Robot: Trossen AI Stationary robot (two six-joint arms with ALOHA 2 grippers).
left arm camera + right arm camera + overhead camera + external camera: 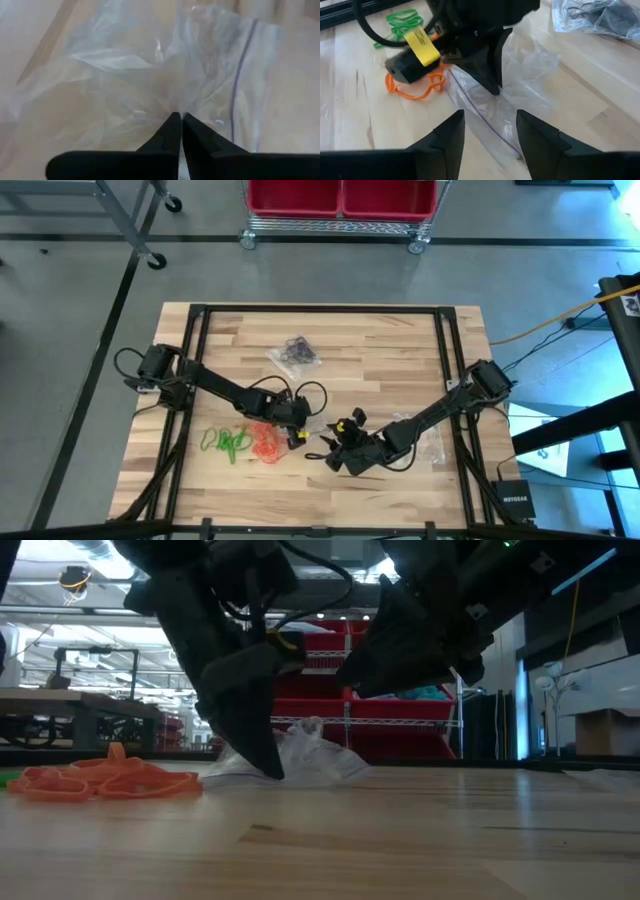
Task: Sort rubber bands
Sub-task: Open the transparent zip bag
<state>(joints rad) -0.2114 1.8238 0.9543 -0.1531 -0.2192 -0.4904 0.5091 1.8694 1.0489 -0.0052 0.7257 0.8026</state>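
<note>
pale butcher-block wood table point(400, 340) fills the lower middle of the high view, both dark arms reaching in toward its middle. left gripper point(492, 89) is down at the tabletop, tips pressed together and pinching the clear zip-top plastic bag point(150, 85) that lies crumpled on the wood; in its own wrist view the two fingers point(167, 137) meet with bag film caught at the tips. right gripper point(490, 132) hovers just beside it over the same bag, fingers spread apart, holding nothing. second clear plastic bag holding black rubber bands point(296, 352) lies toward the far side of the table, well apart from both grippers. orange-red rubber bands point(266, 442) sit in a loose pile just beside the left gripper, on its outer side, lying flat on the wood. bright green rubber bands point(226, 442) form a smaller pile next to the orange one, farther toward the table's left edge.
</note>
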